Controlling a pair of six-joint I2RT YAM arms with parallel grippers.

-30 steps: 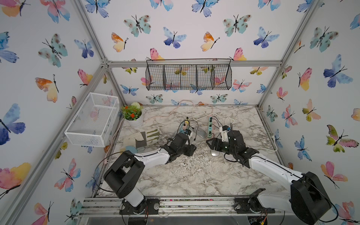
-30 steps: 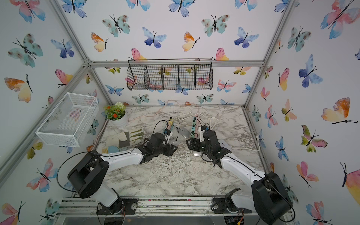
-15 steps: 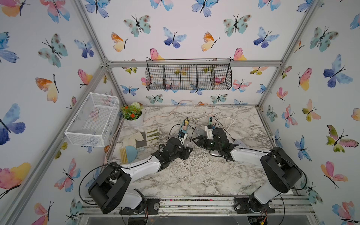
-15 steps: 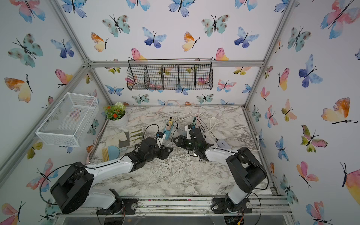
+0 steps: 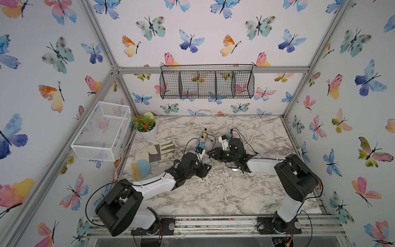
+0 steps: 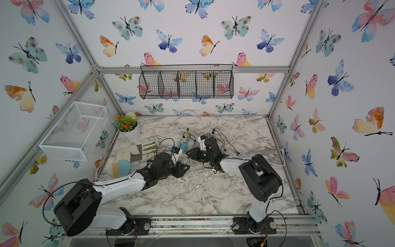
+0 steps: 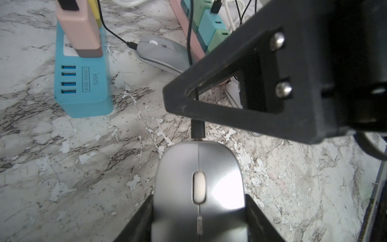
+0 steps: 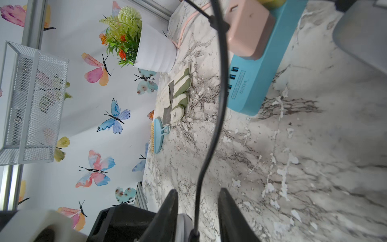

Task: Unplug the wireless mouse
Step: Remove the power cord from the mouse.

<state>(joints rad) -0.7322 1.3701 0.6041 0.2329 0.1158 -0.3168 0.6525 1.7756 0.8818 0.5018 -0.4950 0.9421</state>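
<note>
Left wrist view: left claw (image 7: 199, 211) gripped the wireless mouse (image 7: 182, 167); plug (image 7: 198, 127) sat inserted; right claw (image 8: 198, 191) straddled it, jaws apart.

In the right wrist view the lower end of the cable (image 8: 222, 73) is cut off by the edge, between the fingers of the right gripper (image 8: 198, 191). In the left wrist view the rear of the mouse (image 7: 199, 188) is cut off too, and the cable passes behind a finger (image 7: 230, 58) of that gripper. In both top views the mouse is mostly hidden and too small to make out.
</note>
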